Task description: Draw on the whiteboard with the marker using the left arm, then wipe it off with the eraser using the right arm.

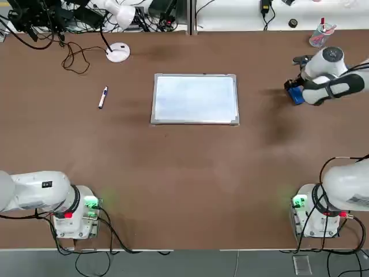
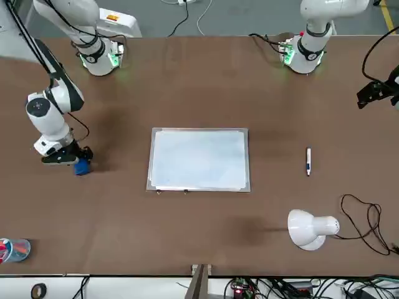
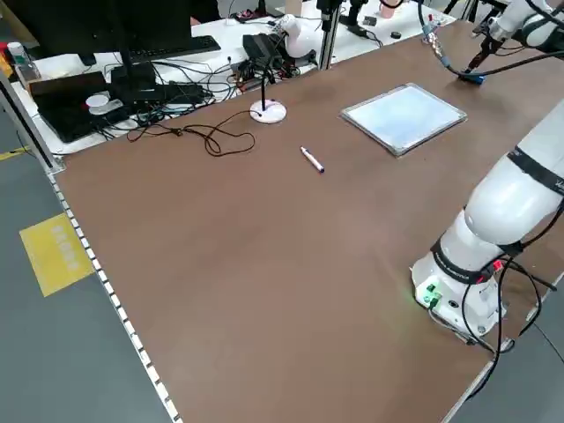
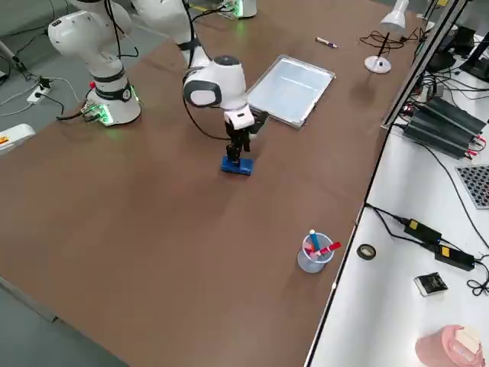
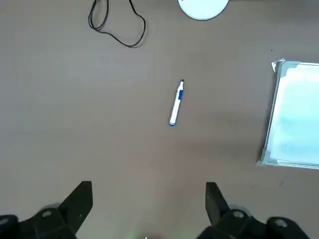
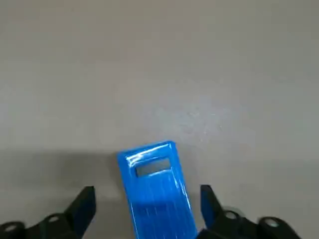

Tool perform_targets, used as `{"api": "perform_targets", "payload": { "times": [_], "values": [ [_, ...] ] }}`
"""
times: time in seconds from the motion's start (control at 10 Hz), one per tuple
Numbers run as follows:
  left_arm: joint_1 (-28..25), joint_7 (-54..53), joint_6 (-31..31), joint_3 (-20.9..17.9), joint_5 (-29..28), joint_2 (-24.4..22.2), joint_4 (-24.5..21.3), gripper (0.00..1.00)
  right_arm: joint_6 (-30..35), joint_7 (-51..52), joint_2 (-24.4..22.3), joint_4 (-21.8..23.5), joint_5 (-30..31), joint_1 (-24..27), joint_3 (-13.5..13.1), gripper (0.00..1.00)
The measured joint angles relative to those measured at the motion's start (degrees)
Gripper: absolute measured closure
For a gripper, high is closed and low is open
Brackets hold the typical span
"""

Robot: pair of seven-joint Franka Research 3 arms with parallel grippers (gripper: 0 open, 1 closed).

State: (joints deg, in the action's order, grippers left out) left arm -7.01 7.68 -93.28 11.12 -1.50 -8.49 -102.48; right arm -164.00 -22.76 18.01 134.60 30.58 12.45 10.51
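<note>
Right wrist view — eraser (image 6: 157,191) flat on the table between the right gripper (image 6: 147,204)'s spread, released fingers, untouched.

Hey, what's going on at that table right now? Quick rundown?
Right gripper open, straddling the eraser on the table. Left gripper open, parked. Whiteboard looks clean; marker untouched. Nothing in the way.

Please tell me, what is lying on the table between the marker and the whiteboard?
Nothing lies there. In the top view, the stretch between the marker and the whiteboard is bare brown table. The left wrist view shows the same gap.
</note>
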Motion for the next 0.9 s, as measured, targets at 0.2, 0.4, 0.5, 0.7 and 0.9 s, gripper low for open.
{"api": "perform_targets", "payload": {
  "times": [0.2,0.4,0.5,0.7,0.9],
  "values": [
    [0.0,0.0,-0.05,0.0,0.0,0.0,0.01,0.0,7.98,-0.18,-1.73,-4.51,-5.54,-3.15,0.08,0.0],
    [0.0,0.0,-0.07,0.0,0.0,0.0,0.03,0.0,16.88,0.15,-3.89,-10.62,-8.6,-5.81,0.11,0.0],
    [0.0,0.0,-0.1,0.0,0.0,0.0,0.06,0.0,21.51,2.03,-4.72,-14.1,-10.38,-6.51,0.08,0.0],
    [-0.01,0.0,-0.18,-0.02,0.0,0.01,0.24,0.0,30.59,11.58,-5.72,-22.04,-17.33,-6.81,-1.31,0.0],
    [-0.03,-0.02,-0.2,-0.05,0.0,0.02,0.54,0.0,39.58,19.66,-5.95,-30.3,-22.94,-7.52,-5.56,0.0]
  ]
}}
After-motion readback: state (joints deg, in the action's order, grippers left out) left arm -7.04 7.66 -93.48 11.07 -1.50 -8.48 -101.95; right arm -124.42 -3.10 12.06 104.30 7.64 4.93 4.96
